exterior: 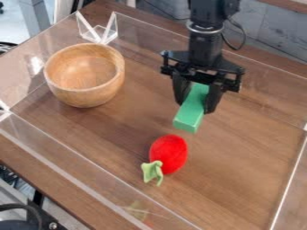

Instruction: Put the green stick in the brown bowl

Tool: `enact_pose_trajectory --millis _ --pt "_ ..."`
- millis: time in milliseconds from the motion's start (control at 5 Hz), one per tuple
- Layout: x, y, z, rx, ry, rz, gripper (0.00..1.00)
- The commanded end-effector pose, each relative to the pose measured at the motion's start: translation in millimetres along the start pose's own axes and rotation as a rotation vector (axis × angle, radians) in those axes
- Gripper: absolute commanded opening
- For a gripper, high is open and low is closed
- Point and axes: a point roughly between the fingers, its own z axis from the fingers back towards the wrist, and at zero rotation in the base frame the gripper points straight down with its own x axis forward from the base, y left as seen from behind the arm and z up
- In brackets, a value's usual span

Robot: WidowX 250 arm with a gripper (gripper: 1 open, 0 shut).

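Tool [200, 92] astride green stick [192, 110]; brown bowl [84, 75] apart

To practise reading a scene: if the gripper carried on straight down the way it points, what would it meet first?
The gripper points down, closed on the green stick. Directly below looks like bare wooden tabletop, so the stick's lower end would probably touch first. The strawberry toy seems just off that line, though depth is unclear.

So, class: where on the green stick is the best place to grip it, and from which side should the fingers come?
Grip the green stick across its narrow width near one end, coming from straight above. Its long flat sides suit two opposing fingers. The gripper does this now, clamped on the upper end.
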Motion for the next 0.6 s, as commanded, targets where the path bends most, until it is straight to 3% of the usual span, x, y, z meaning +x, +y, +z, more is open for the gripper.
enact_pose_trajectory --millis 0,200,400 --pt "1.9 3 25.9 -0.014 -0.065 -0.027 0.00" --pt "-3.6 16 29.2 -0.018 -0.080 -0.010 0.00" --pt "-8.8 48 28.4 -0.025 -0.088 0.035 0.00"
